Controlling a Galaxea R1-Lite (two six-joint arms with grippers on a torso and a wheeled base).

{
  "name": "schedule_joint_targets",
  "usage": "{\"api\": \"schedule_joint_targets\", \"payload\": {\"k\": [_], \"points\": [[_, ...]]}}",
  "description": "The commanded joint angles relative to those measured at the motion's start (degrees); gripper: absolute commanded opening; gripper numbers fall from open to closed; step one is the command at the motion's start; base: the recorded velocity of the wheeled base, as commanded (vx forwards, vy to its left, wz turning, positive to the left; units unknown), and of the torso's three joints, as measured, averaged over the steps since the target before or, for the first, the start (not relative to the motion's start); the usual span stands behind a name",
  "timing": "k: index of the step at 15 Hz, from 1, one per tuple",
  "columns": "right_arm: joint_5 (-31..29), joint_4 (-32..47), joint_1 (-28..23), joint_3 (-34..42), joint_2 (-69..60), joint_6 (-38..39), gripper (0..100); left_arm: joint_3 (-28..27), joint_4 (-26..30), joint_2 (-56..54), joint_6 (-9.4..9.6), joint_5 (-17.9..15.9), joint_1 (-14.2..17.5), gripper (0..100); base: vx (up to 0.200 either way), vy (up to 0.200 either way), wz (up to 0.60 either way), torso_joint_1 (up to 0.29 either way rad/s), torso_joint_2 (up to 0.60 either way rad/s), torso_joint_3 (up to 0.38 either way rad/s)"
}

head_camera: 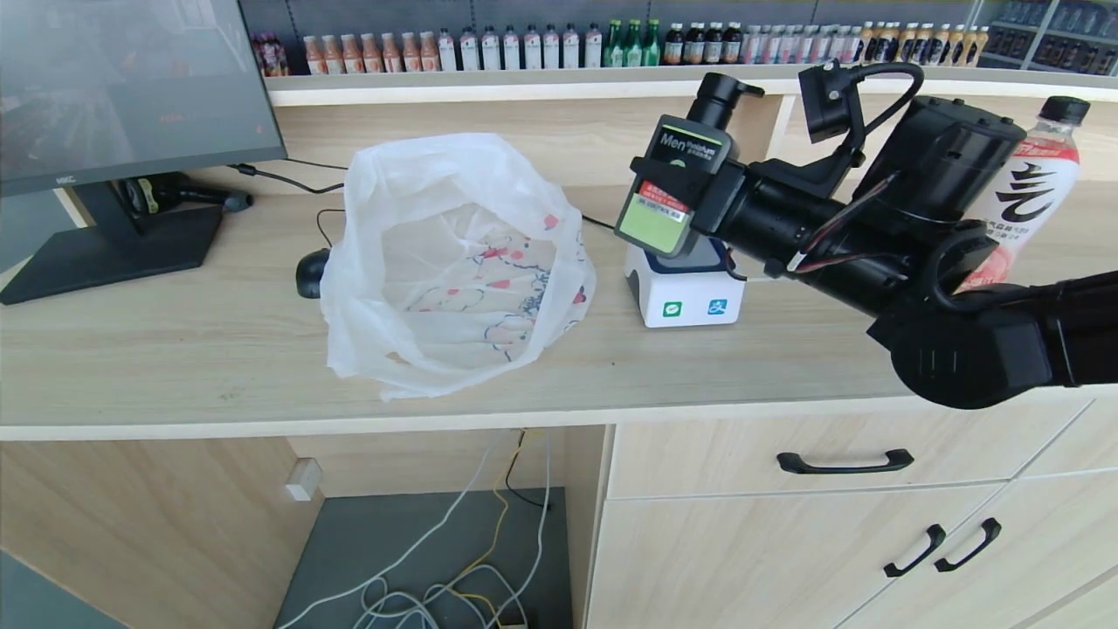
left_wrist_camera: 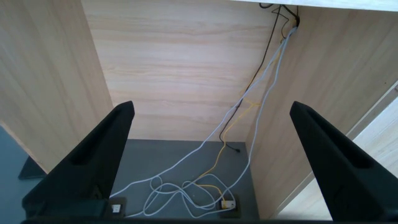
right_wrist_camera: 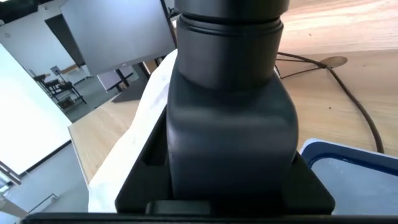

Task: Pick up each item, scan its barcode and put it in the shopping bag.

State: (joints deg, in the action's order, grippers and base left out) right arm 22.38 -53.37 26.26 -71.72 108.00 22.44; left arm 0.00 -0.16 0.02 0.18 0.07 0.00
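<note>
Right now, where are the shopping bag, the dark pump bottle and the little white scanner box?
shopping bag [head_camera: 371, 262]: head view, its left wall.
pump bottle [head_camera: 657, 223]: head view, its green label.
scanner box [head_camera: 690, 301]: head view, its white front face.

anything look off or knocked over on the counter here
Nothing stands out. The right tool holds the dark bottle tilted over the scanner; the shopping bag sits open, and the drink bottle stands upright.

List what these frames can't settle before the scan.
- Barcode on the dark bottle: head view, labels too small; right wrist view shows a plain black side.
- Scanner box top: head view, the bottle covers it.
- Shopping bag contents: head view, cloudy film and print blur them.
</note>
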Motion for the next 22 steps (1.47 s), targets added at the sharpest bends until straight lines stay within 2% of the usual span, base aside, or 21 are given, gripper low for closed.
{"api": "schedule_joint_targets", "payload": {"k": [1, 3, 12, 22], "points": [[0.9, -0.1, -1.6, -0.4, 1.5, 0.0, 0, 0.0, 0.0, 0.0, -0.01, 0.0, 0.0, 100, 0.000, 0.000, 0.00, 0.000, 0.00, 0.000], [3.1, -0.1, -2.8, -1.8, 2.7, 0.0, 0, 0.0, 0.0, 0.0, -0.01, 0.0, 0.0, 100, 0.000, 0.000, 0.00, 0.000, 0.00, 0.000], [5.2, -0.1, -7.1, -3.0, 4.9, -0.1, 0, 0.0, 0.0, 0.0, -0.01, 0.0, 0.0, 100, 0.000, 0.000, 0.00, 0.000, 0.00, 0.000], [5.6, -0.1, -8.1, -2.6, 5.3, 0.0, 0, 0.0, 0.0, 0.0, -0.01, 0.0, 0.0, 100, 0.000, 0.000, 0.00, 0.000, 0.00, 0.000]]}}
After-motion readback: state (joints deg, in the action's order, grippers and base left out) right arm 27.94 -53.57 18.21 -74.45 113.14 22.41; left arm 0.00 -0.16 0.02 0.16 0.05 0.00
